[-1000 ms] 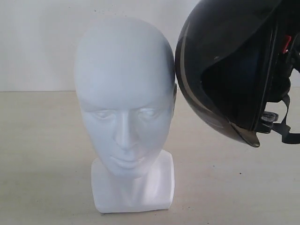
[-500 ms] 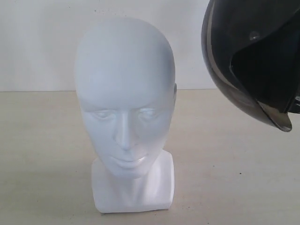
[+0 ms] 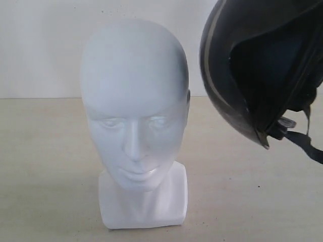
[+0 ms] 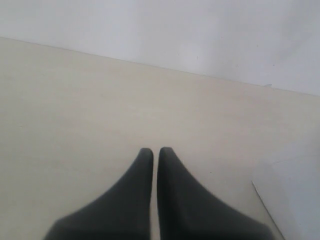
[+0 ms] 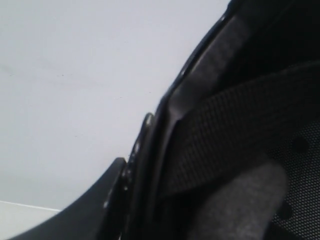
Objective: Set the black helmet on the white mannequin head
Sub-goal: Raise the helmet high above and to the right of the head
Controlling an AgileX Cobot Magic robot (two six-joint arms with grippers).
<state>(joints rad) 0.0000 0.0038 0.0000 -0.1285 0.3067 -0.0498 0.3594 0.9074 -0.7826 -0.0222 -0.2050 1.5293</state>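
**Helmet swinging back toward the mannequin head**

The helmet (image 3: 252, 60) is swinging back in toward the mannequin head (image 3: 133, 101) after sitting further out half a second ago, and it is now tipped more, with its opening turned away from the head. It is hanging in the air above the tabletop (image 3: 242, 201) on the right arm's side. Its shell is just beside the crown, not touching, and a strap (image 3: 303, 141) is dangling below. The head is standing upright on its base, well in from the tabletop's far edge.

The right gripper (image 5: 131, 190) is looking straight into the padding and webbing, and its jaws appear to be pinching the helmet's rim. The left gripper (image 4: 155, 152) is hovering over bare tabletop with its jaws pressed together on nothing.

To do this step well, the helmet probably needs lifting clear above the crown. It then needs turning so the opening is facing down and lowering straight, keeping the strap from snagging and the light head from tipping.
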